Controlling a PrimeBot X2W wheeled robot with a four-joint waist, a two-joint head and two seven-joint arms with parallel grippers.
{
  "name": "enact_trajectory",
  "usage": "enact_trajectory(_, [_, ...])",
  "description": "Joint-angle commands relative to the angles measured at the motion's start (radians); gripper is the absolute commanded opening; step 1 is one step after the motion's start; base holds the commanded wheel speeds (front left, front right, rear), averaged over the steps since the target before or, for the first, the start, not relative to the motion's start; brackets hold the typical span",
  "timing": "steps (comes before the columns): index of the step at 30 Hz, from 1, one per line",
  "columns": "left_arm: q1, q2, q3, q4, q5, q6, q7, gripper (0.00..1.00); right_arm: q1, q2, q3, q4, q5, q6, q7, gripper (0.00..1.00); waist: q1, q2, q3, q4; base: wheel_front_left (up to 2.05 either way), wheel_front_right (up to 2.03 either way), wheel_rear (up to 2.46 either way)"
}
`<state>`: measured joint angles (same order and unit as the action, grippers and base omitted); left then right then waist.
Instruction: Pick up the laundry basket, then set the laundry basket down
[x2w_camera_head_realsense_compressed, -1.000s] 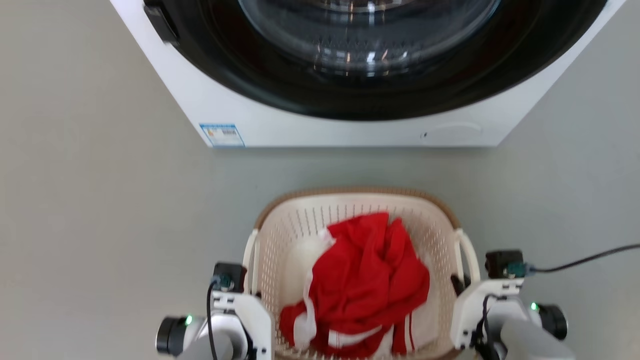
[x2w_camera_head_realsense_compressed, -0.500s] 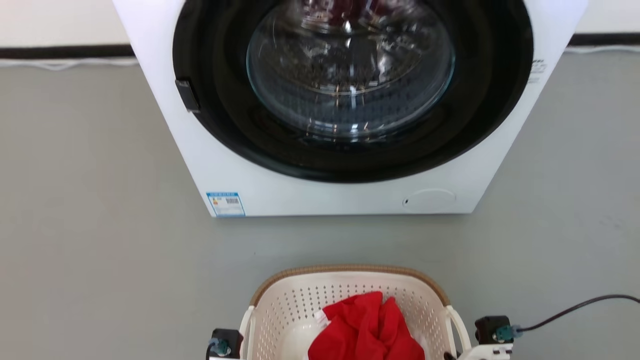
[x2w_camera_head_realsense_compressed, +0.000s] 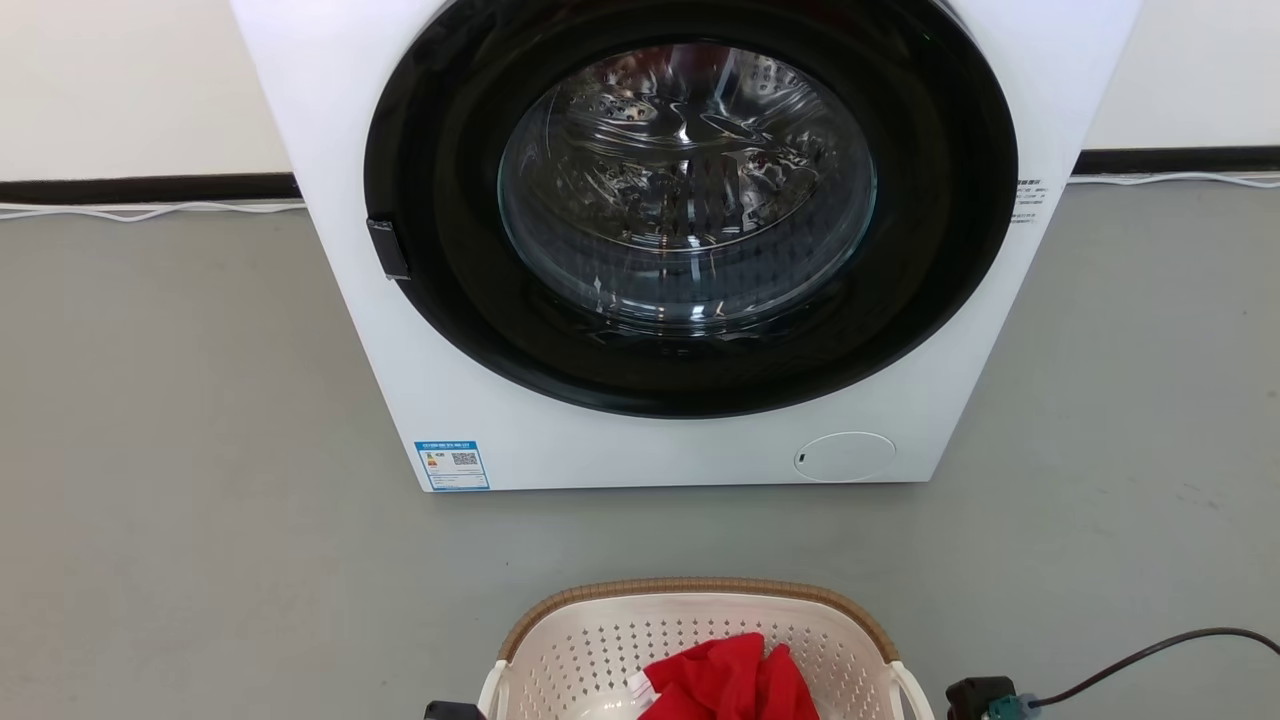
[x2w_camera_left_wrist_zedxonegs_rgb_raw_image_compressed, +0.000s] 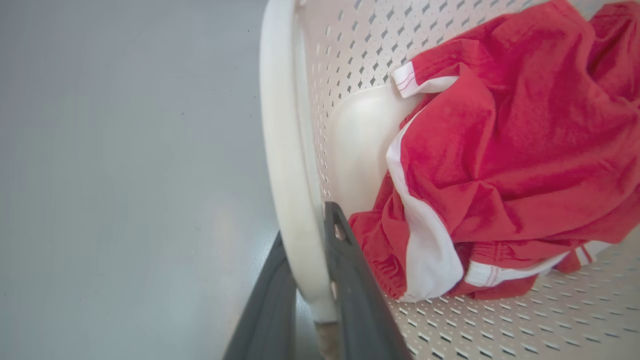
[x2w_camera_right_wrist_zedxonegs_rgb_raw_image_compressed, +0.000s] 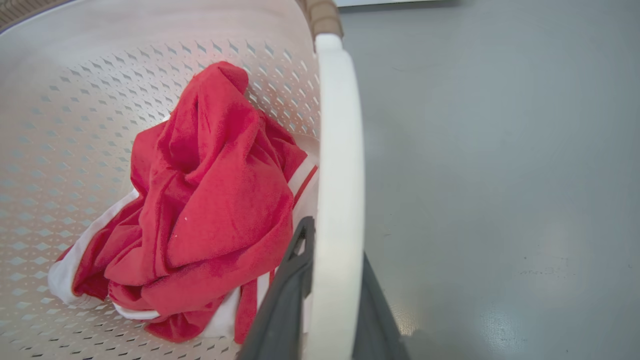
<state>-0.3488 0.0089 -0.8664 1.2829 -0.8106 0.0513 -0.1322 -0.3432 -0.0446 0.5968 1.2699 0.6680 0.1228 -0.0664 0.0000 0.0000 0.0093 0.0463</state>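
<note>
The laundry basket (x2w_camera_head_realsense_compressed: 690, 592), cream-white and perforated with a brown woven rim, sits at the bottom centre of the head view, in front of the washing machine. A red garment with white stripes (x2w_camera_head_realsense_compressed: 730, 680) lies inside it. In the left wrist view my left gripper (x2w_camera_left_wrist_zedxonegs_rgb_raw_image_compressed: 306, 225) is shut on the basket's white loop handle (x2w_camera_left_wrist_zedxonegs_rgb_raw_image_compressed: 282, 150), one dark finger on each side. My right gripper (x2w_camera_right_wrist_zedxonegs_rgb_raw_image_compressed: 334, 240) clamps the opposite loop handle (x2w_camera_right_wrist_zedxonegs_rgb_raw_image_compressed: 340, 125) the same way. I cannot tell whether the basket's bottom touches the floor.
A white front-loading washing machine (x2w_camera_head_realsense_compressed: 690, 460) stands ahead, its round dark door (x2w_camera_head_realsense_compressed: 685, 190) closed. Grey floor (x2w_camera_head_realsense_compressed: 200, 500) spreads on both sides. A black cable (x2w_camera_head_realsense_compressed: 1150, 650) runs off to the right from my right wrist. A dark skirting strip lines the back wall.
The head camera has swung upward: the washing machine's whole door is now in view, and the basket and wrists have slid toward the bottom edge. Both grips on the handles look unchanged.
</note>
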Motion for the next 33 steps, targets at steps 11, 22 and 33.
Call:
enact_trajectory(11, [-0.02,0.043,0.009,0.006,-0.01,0.008,-0.013,0.0,-0.008,-0.006,0.079,0.008,0.043,0.008,-0.032,0.0,0.0,0.0,-0.004,-0.001,0.0,0.0,0.0])
enact_trajectory(22, [-0.022,0.044,0.002,0.007,-0.015,0.011,-0.007,0.0,-0.026,-0.006,0.109,0.015,0.074,0.008,-0.039,0.0,0.0,0.0,-0.001,-0.004,0.0,0.0,0.0])
enact_trajectory(33, [-0.029,0.044,-0.004,0.008,-0.018,0.017,-0.01,0.0,-0.041,-0.006,0.139,0.017,0.108,0.008,-0.039,0.0,0.0,0.0,0.007,-0.002,0.0,0.0,0.0])
